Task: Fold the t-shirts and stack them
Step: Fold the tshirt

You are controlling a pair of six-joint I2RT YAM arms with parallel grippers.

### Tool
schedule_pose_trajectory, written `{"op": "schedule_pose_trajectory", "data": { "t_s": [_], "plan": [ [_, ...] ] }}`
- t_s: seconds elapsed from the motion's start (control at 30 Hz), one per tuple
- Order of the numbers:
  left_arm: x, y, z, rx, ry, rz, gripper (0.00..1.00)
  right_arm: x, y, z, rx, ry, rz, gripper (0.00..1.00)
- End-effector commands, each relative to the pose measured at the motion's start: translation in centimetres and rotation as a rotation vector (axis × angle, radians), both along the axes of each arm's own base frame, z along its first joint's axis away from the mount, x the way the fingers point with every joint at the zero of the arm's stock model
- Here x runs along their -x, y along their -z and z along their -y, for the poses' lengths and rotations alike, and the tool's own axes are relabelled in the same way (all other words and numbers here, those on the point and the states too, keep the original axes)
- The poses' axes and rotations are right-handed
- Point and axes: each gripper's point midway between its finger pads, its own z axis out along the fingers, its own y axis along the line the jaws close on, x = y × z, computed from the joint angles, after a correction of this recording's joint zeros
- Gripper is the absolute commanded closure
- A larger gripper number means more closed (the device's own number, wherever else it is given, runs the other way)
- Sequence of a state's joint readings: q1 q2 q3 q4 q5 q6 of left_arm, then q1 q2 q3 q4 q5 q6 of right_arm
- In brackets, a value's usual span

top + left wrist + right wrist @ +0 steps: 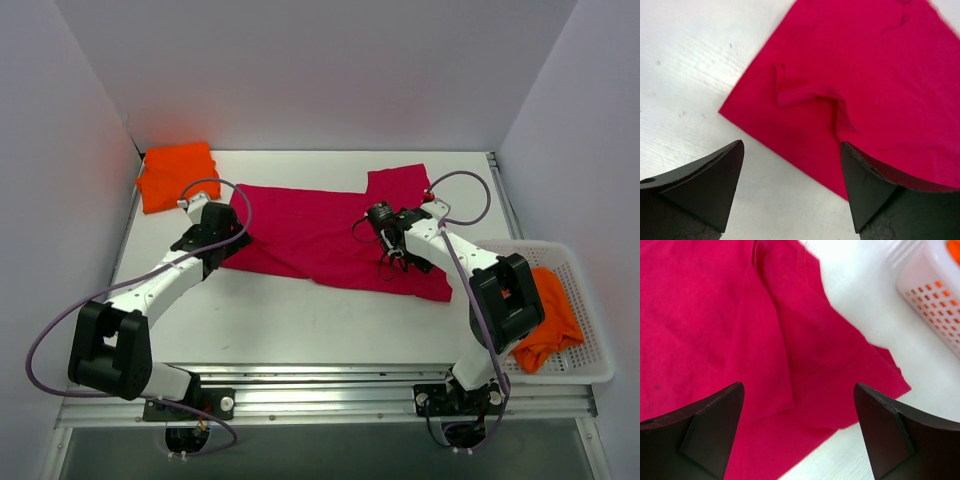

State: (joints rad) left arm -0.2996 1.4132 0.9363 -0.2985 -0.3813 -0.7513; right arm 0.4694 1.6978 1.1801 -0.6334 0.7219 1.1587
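The crimson-pink t-shirt (320, 235) lies spread flat across the middle of the table, one sleeve pointing to the back right. My left gripper (218, 245) hovers open over its near left corner (865, 75); nothing is between the fingers (791, 145). My right gripper (392, 250) stands open above the shirt's right part (715, 315), where a fold ridge runs down the cloth, and its jaws (799, 385) are empty. A folded orange t-shirt (178, 175) rests at the back left corner. Another orange t-shirt (548, 315) lies crumpled in the basket.
A white mesh basket (590, 375) stands at the table's right edge, and its corner (935, 295) shows in the right wrist view. White walls close in the table on the left, back and right. Bare white tabletop (300, 315) lies in front of the shirt.
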Motion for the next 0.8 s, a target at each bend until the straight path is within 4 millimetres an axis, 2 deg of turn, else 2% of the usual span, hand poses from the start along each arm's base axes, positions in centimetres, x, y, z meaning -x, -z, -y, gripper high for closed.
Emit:
{"op": "schedule_pose_trajectory", "data": {
  "t_s": [0.0, 0.03, 0.17, 0.37, 0.53, 0.7, 0.77],
  "plan": [
    [0.5, 2.0, 1.4, 0.024, -0.016, -0.001, 0.14, 1.1, -1.0, -0.9, -0.037, -0.021, 0.041, 0.13],
    [0.8, 3.2, 2.0, 0.018, -0.006, -0.024, 0.14, 1.4, -0.9, -0.9, -0.038, -0.024, 0.041, 0.14],
    [2.0, 6.9, 2.3, 0.008, -0.025, -0.098, 0.14, 2.6, -0.8, -0.3, -0.038, -0.026, 0.057, 0.14],
    [2.1, 8.5, 1.4, -0.023, -0.083, -0.114, 0.15, 2.9, -0.5, 0.6, -0.029, -0.015, 0.054, 0.14],
    [1.8, 9.9, 0.5, -0.055, -0.151, -0.123, 0.18, 3.2, 1.5, 1.8, -0.038, -0.002, 0.022, 0.14],
    [1.0, 10.2, 0.3, -0.067, -0.196, -0.109, 0.31, 2.9, 4.0, 2.1, -0.087, -0.004, -0.032, 0.14],
    [0.7, 10.2, 0.2, -0.086, -0.208, -0.107, 0.49, 2.9, 4.6, 2.4, -0.088, -0.001, -0.043, 0.15]
  ]
}}
